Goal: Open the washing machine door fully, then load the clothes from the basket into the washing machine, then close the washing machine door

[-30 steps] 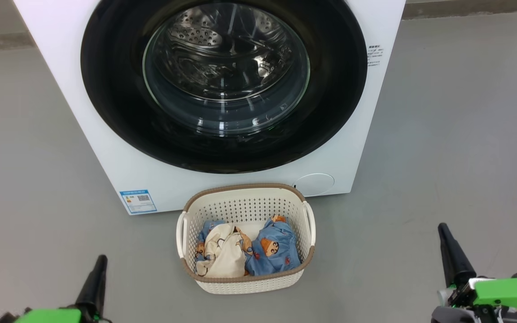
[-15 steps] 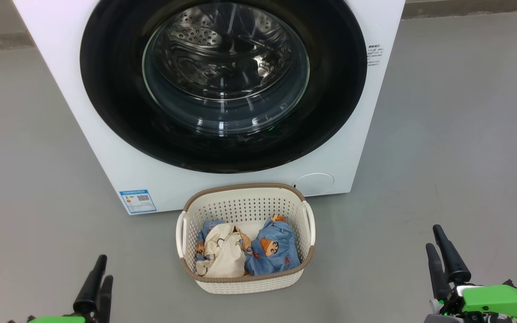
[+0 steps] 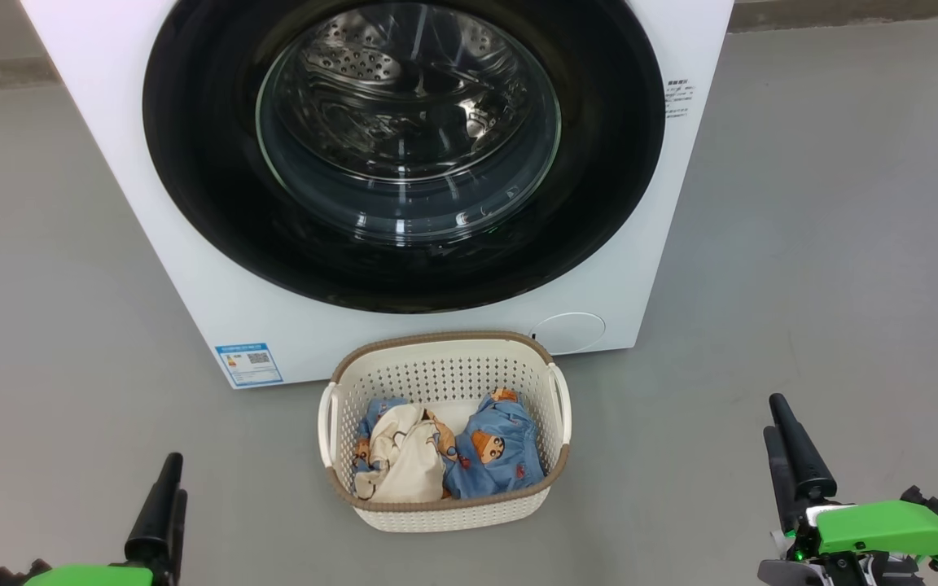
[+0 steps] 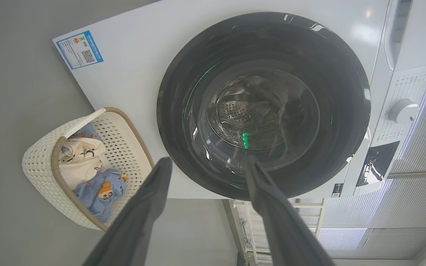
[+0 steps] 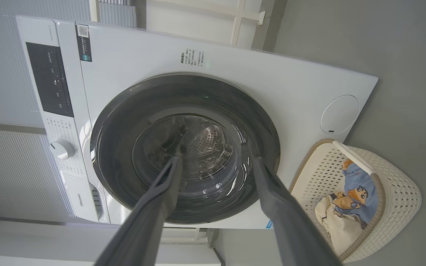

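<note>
1. head view: the washing machine (image 3: 192, 309) stood on the grey floor (image 3: 827, 244), its door (image 3: 192, 163) shut flat against the white front, with the steel drum showing through the glass. the basket (image 3: 444, 517) sat on the floor just in front of the machine, below the door, near the blue label (image 3: 248, 364) on one side and the round cap (image 3: 568, 333) on the other. the clothes (image 3: 485, 456) lay inside the basket, a cream piece beside a blue piece.
2. head view, arms: the left gripper (image 3: 176, 476) was low at the left and the right gripper (image 3: 773, 415) low at the right. both were well apart from the basket and held nothing, with bare floor between them and the machine. how far their jaws stood apart was hard to judge from this angle.
3. left wrist view: the left gripper's two dark fingers (image 4: 142, 214) were spread wide with nothing between them, pointing toward the lower rim of the closed door. the basket with the clothes lay off to one side, and a white dial (image 4: 403, 111) sat on the panel at the far side.
4. right wrist view: the right gripper's fingers (image 5: 154, 207) were likewise parted and empty, aimed at the door glass. a black control panel (image 5: 48, 79) was on one side, and the cap and the basket were on the other. nothing stood between the fingers and the door.
</note>
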Robot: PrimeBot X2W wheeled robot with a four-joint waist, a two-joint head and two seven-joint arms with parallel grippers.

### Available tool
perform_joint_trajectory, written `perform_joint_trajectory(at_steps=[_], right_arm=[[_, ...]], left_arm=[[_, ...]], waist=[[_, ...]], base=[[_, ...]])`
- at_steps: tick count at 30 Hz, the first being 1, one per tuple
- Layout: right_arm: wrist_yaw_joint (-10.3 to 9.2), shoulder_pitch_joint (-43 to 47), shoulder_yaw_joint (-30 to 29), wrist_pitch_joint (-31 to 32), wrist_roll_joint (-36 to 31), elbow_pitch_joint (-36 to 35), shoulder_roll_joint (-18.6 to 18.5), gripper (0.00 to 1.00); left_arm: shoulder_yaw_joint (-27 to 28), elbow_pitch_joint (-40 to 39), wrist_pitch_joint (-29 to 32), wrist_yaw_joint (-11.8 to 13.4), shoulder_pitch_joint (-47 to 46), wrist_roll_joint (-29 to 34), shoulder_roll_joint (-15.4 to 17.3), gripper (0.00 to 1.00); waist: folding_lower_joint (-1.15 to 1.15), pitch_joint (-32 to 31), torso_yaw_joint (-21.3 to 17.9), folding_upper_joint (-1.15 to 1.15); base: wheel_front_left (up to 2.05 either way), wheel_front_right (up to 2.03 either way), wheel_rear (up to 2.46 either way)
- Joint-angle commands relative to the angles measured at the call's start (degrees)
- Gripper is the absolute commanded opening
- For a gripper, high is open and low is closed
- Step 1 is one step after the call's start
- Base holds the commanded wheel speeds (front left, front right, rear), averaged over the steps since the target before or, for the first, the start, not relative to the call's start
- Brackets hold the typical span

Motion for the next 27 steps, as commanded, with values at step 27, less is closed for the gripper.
perform_joint_trajectory(at_steps=[27], right_arm=[[0.05,-6.0,4.6,-5.1,-21.6,-1.1,-0.6,1.00]], left_arm=[[-2.0,-2.5,-5.7,-0.1,-3.7,19.3,5.8,1.00]], waist=[[-0.01,0.4,-0.2,0.00]], base=[[0.00,0.00,0.00]])
